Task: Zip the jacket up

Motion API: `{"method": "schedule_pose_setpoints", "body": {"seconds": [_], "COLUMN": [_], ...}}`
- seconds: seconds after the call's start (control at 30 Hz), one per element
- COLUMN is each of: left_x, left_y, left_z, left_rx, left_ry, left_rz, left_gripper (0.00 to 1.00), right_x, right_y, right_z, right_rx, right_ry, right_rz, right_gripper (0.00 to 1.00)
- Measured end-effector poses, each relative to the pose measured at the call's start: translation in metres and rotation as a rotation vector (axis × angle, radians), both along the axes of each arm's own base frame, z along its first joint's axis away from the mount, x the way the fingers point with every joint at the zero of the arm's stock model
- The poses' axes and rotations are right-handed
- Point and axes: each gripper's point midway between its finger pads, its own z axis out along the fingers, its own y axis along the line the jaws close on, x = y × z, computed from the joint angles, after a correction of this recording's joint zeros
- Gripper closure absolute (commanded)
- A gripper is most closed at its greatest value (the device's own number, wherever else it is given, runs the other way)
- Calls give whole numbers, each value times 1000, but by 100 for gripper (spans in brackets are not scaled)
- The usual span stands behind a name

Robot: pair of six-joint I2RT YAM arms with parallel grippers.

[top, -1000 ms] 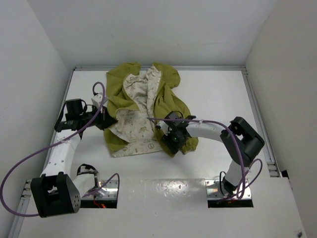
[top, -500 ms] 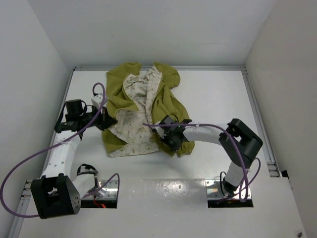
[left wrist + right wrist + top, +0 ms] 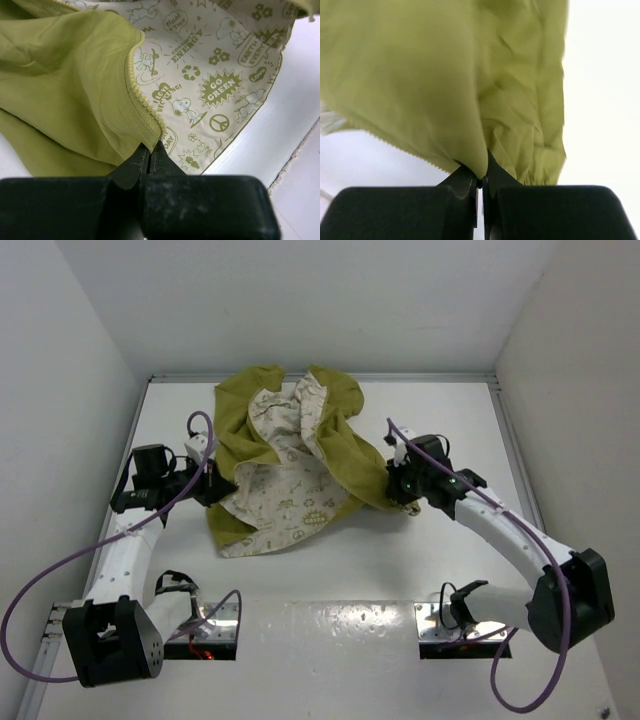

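Note:
The olive-yellow jacket (image 3: 330,445) lies open in the middle of the table, its cream printed lining (image 3: 290,495) facing up. My left gripper (image 3: 210,485) is shut on the jacket's left front edge; in the left wrist view the jaws (image 3: 150,150) pinch the fabric beside the zipper teeth (image 3: 134,87). My right gripper (image 3: 400,488) is shut on the right front panel and holds it pulled out to the right, lifted off the table; in the right wrist view the olive fabric (image 3: 470,75) hangs from the closed jaws (image 3: 481,177). The zipper slider is not in view.
White walls close the table (image 3: 450,430) on the left, back and right. A raised rail runs along the table's back and side edges. Purple cables loop off both arms. Bare white surface lies to the right of the jacket and along the front.
My right gripper has moved from the jacket's lower middle out to the right, dragging the right panel with it and uncovering more lining. The left gripper has held still.

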Motion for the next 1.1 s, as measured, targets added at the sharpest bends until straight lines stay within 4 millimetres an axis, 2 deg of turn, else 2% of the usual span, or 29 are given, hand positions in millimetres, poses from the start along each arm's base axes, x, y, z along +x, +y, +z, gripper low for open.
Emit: {"method": "schedule_pose_setpoints", "body": {"seconds": [0.13, 0.2, 0.27, 0.33, 0.37, 0.43, 0.53, 0.63, 0.67, 0.77, 0.93, 1.03, 1.1], "left_x": [0, 0, 1, 1, 1, 1, 2, 1, 1, 1, 0, 0, 1], "left_y": [0, 0, 0, 0, 0, 0, 0, -1, -1, -2, -5, -5, -5], "left_z": [-1, -1, 0, 0, 0, 0, 0, 0, 0, 0, -1, -1, -1], "left_rx": [-1, -1, -1, -3, -4, -5, -5, -6, -6, -3, 0, 2, 6], "left_ry": [0, -1, -3, -1, 0, 1, 0, 1, 1, 1, 2, 4, 3], "left_rz": [1, 3, 6, 9, 11, 12, 14, 10, 9, 6, -1, -1, 4], "left_gripper": [100, 100, 100, 100, 100, 100, 100, 100, 100, 100, 100, 100, 100], "right_x": [-21, -39, -54, -65, -69, -71, -73, -75, -77, -79, -87, -90, -92], "right_y": [-34, -38, -34, -26, -21, -13, -8, -6, -5, 3, 28, 36, 33], "right_z": [-45, -68, -82, -88, -89, -88, -86, -84, -81, -73, -64, -73, -85], "right_rx": [-78, -115, -117, -85, -68, -39, -28, -30, -31, -40, -58, -93, -127], "right_ry": [107, 173, 214, 253, 266, 276, 274, 262, 258, 233, 183, 206, 240], "right_rz": [-140, -158, -155, -135, -128, -105, -69, -10, 21, 123, 315, 376, 380], "right_gripper": [100, 100, 97, 68, 55, 40, 30, 25, 19, 15, 15, 15, 15]}}
